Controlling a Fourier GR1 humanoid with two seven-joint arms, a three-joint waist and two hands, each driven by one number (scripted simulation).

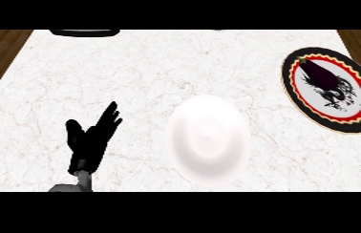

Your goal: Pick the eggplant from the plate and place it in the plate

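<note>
- At the worktop's (127,74) right edge, we find the eggplant (321,74) lying on the patterned plate (289,70).
- The left hand (90,136) rests at lower left, fingers straight, holding nothing. The right hand does not show.
- Risk: the dark eggplant blends into the plate's dark motif, so a grasp may land off it.
- Risk: the white plate (208,140) lies well apart, so the eggplant could slip during the carry.
</note>
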